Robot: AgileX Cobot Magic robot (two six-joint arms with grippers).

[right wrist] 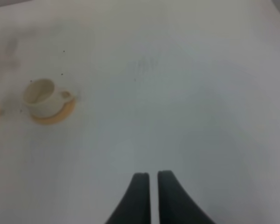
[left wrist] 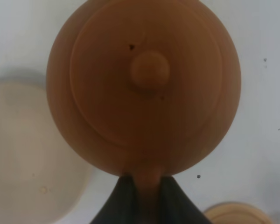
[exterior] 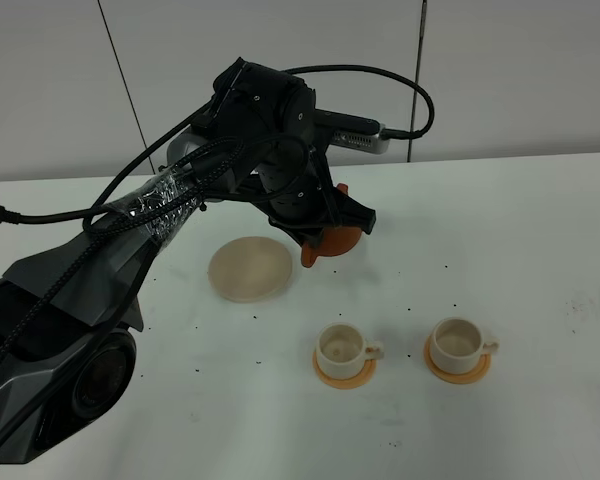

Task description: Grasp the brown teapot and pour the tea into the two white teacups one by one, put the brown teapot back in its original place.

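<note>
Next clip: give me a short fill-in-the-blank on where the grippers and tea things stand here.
1. The left gripper is shut on the brown teapot's ____.
2. The right gripper is ____ and holds nothing.
3. Each white teacup sits on an ____ saucer.
Missing: handle; shut; orange.

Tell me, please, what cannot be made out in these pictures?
- Exterior high: the left arm hides most of the brown teapot.
- Left wrist: the picture's edges cut off the teapot's far side and part of the coaster.
- Right wrist: blurred; one teacup shows, its contents unclear.
</note>
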